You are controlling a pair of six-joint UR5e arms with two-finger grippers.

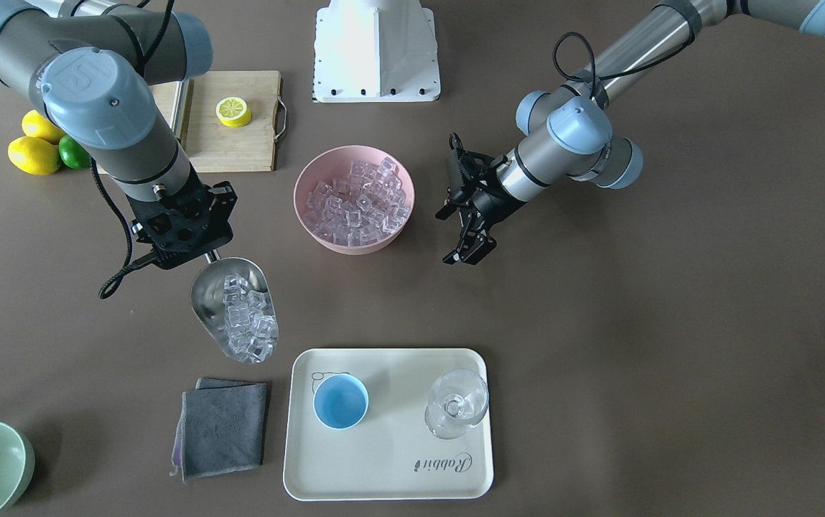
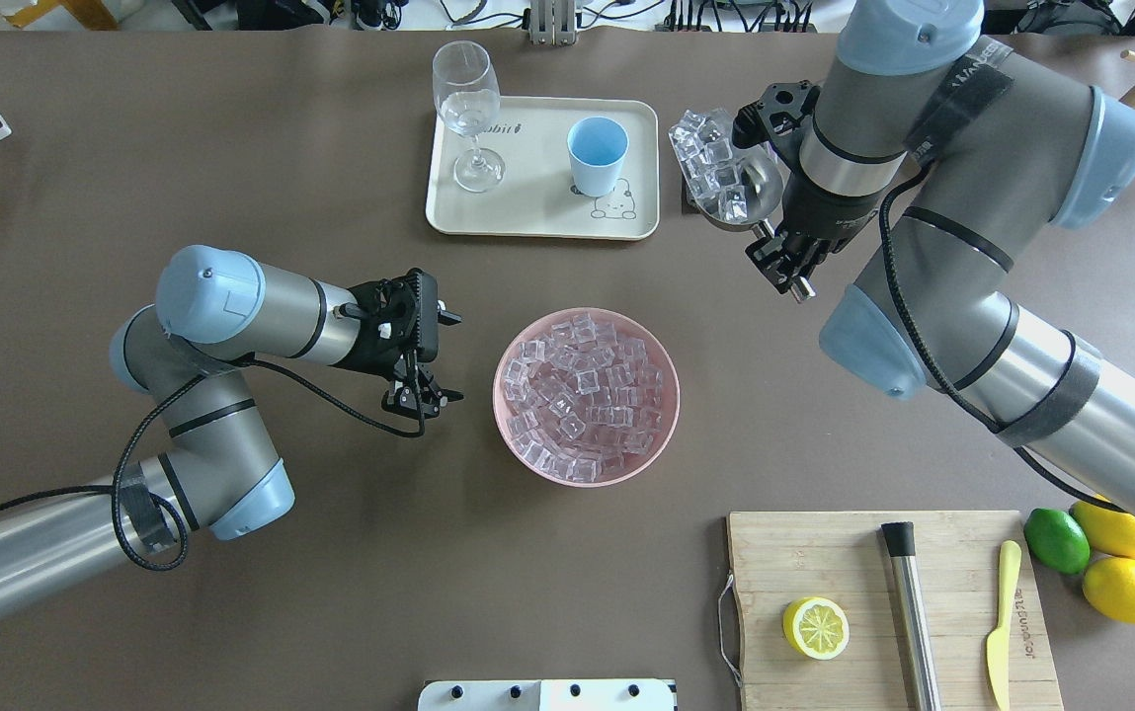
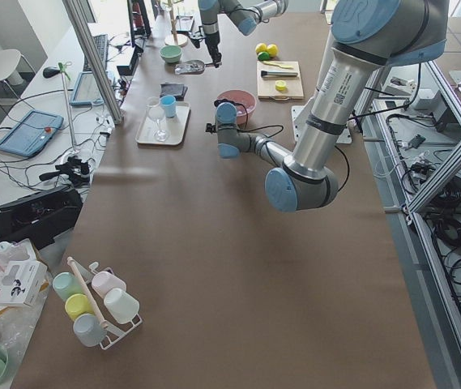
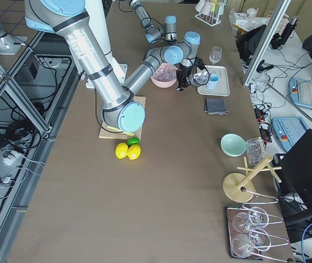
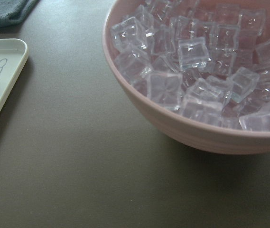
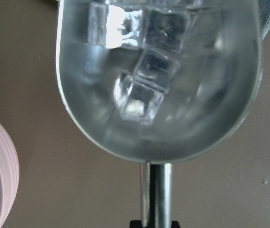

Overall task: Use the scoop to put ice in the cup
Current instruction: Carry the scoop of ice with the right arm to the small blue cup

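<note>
Right fingers [image 1: 205, 253] are clenched on the scoop's thin rod handle, with the scoop [image 1: 231, 307] reaching straight out ahead of them, held up off the surface [image 1: 599, 345]. It's loaded: a heap of ice [image 1: 248, 327] sits in the trough, crowded toward the open mouth at the far end from the fingers. The right wrist view looks right down into the steel, with a couple of cubes lying loose nearer the handle.

The cup [image 1: 340, 402] stands upright on the tray [image 1: 390, 470], past the scoop's mouth and off to one side. The scoop isn't over it; the mouth hangs just outside the tray's edge, near a corner of the grey cloth [image 1: 224, 429]. No cubes show inside the cup. The glass [image 1: 457, 406] shares the tray, on the cup's far side from the scoop.

Over at the left fingers [image 1: 449, 237]: spread apart, nothing between them, hovering low. The pink bowl [image 1: 304, 194] sits just ahead of them, close but not touching, piled with more cubes. The left wrist view is filled with its rim, and the tray's corner is off to the side.
</note>
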